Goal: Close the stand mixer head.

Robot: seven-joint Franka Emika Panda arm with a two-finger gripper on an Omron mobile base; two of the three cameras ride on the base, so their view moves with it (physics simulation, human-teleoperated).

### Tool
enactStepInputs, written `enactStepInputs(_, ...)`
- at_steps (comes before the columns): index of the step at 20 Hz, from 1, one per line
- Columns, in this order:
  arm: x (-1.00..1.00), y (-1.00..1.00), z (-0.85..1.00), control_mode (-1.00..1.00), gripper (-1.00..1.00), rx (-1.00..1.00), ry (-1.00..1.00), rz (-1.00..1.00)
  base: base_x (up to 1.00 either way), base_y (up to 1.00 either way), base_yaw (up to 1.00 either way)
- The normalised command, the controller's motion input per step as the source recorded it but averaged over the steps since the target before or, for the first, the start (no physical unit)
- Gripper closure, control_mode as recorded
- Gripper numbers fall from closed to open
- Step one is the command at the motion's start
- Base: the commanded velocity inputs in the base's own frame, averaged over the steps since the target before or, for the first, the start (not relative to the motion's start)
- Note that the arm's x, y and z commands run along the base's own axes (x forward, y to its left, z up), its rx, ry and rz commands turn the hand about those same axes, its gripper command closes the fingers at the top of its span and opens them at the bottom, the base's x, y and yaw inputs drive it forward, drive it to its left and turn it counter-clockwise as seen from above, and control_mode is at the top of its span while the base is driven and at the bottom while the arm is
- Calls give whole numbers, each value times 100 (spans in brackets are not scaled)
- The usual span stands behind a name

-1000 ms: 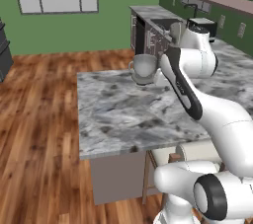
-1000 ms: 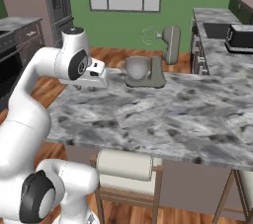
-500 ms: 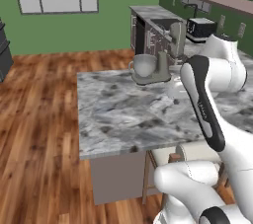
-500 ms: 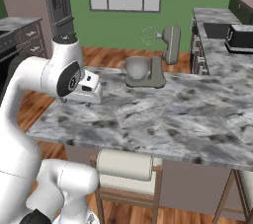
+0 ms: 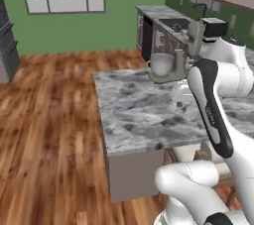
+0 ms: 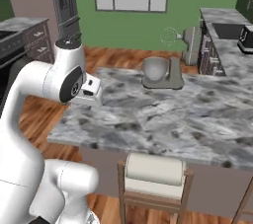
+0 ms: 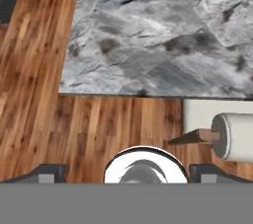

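The stand mixer head (image 6: 191, 40) is dull grey-olive and tilted up and back on its column, with the wire whisk (image 6: 169, 35) hanging in the air above the silvery bowl (image 6: 155, 69). In the left base view the stand mixer head (image 5: 195, 34) rises behind the bowl (image 5: 159, 63) at the counter's far end. My gripper (image 6: 92, 93) hangs over the near left part of the counter, well short of the mixer. In the hand view my gripper (image 7: 127, 173) is open, its fingertips (image 7: 47, 173) set wide apart with nothing between them, looking down at the counter's edge and the floor.
The grey marble island counter (image 6: 163, 119) stretches between me and the mixer. A wooden stool with a white rolled cushion (image 6: 153, 172) stands at its near side, the stool (image 7: 230, 135) also showing in the hand view. Wood floor (image 5: 49, 120) lies to the left.
The arm has folded and the hand has dropped lower toward the near part of the counter. The mixer head stays tilted up as before.
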Motion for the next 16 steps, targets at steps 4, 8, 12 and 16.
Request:
enactStepInputs(4,0,0,0,100,-100,0,0,0,0,100,0)
enactStepInputs(8,0,0,0,100,-100,0,0,0,13,100,1)
enactStepInputs(12,0,0,0,100,-100,0,0,0,31,100,6)
enactStepInputs(16,0,0,0,100,-100,0,0,0,34,100,5)
